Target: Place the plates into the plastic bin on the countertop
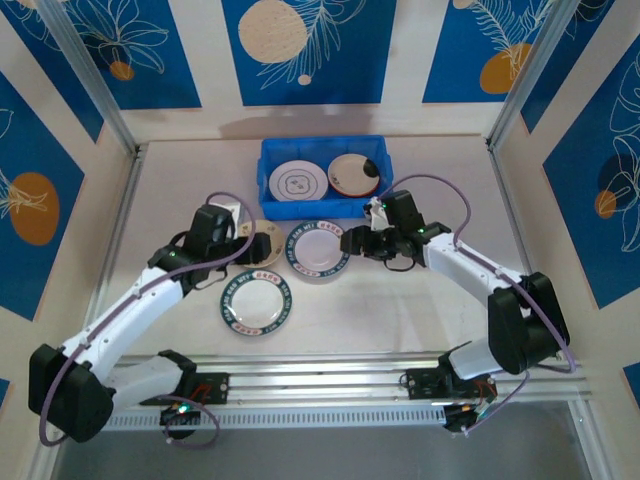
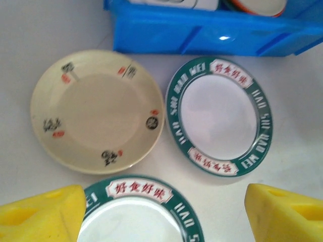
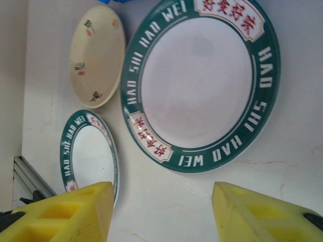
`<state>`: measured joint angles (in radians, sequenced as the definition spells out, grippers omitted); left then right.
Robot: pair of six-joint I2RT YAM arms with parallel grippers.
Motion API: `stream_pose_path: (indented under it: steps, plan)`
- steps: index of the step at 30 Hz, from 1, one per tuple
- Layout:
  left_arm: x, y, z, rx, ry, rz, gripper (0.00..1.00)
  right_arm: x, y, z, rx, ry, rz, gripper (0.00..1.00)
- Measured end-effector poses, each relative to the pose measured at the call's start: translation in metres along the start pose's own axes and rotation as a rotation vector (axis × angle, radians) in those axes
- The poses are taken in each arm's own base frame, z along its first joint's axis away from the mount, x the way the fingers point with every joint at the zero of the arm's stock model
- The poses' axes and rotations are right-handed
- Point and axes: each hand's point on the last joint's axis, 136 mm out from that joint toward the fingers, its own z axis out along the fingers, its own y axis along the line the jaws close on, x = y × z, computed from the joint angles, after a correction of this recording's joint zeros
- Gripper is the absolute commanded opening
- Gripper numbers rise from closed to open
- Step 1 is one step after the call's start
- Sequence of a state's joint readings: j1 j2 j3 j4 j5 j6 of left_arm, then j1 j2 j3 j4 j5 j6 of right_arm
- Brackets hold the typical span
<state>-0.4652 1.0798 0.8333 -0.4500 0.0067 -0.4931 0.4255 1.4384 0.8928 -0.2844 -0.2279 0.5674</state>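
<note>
1. A pale desk (image 1: 400,320) lies inside aluminium rails (image 1: 330,372) and blue floral wall panels (image 1: 300,50). From above, the blue plastic bin (image 1: 325,147) stands at the far middle of the desk. It holds a white patterned plate (image 1: 297,181) on its left and a pale plate with a reddish rim (image 1: 355,174) on its right.
2. In the same view, three plates lie on the desk in front of the bin. The cream plate (image 1: 265,245) is partly covered by the left arm (image 1: 130,320). The middle green-rimmed plate (image 1: 317,250) lies just beside it, and the near green-rimmed plate (image 1: 257,302) lies closer to the bases. The right arm (image 1: 460,265) ends just beside the middle plate's right edge.
3. In the left wrist view, the left claw (image 2: 165,201) is spread wide and grips nothing. The near green-rimmed plate (image 2: 136,212) lies below the gap. Beyond it are the cream plate (image 2: 96,113) and the middle green-rimmed plate (image 2: 219,116), almost touching, with the bin's wall (image 2: 202,30) behind them.
4. In the right wrist view, the right claw (image 3: 161,201) is parted and empty, its yellow fingers (image 3: 65,212) clear of the middle green-rimmed plate (image 3: 199,83) ahead. The cream plate (image 3: 96,55) and the near green-rimmed plate (image 3: 88,156) lie to that plate's left in this view.
</note>
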Motion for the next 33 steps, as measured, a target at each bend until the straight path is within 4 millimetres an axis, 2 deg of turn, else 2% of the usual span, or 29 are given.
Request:
stream_pose_path:
  steps: [4, 7, 11, 15, 19, 24, 33]
  plan:
    - [0.015, 0.007, 0.005, 0.023, 0.013, -0.055, 0.81, 0.016, -0.022, 0.017, 0.045, 0.054, 0.044, 0.47]
    - [0.018, 0.001, 0.010, 0.069, 0.020, -0.088, 0.81, 0.028, -0.039, 0.031, 0.072, 0.095, 0.084, 0.45]
    - [0.020, -0.010, 0.021, 0.145, 0.021, -0.132, 0.80, 0.029, -0.050, 0.045, 0.082, 0.106, 0.114, 0.44]
    - [0.031, -0.016, 0.039, 0.198, 0.057, -0.184, 0.79, 0.023, -0.055, 0.053, 0.075, 0.090, 0.139, 0.41]
    - [0.032, -0.022, 0.051, 0.240, 0.074, -0.215, 0.78, 0.020, -0.064, 0.062, 0.071, 0.089, 0.170, 0.40]
    - [0.025, -0.030, 0.056, 0.283, 0.056, -0.223, 0.77, 0.015, -0.065, 0.068, 0.047, 0.090, 0.202, 0.37]
    - [0.023, -0.032, 0.061, 0.293, 0.050, -0.224, 0.76, 0.007, -0.062, 0.072, 0.027, 0.079, 0.224, 0.33]
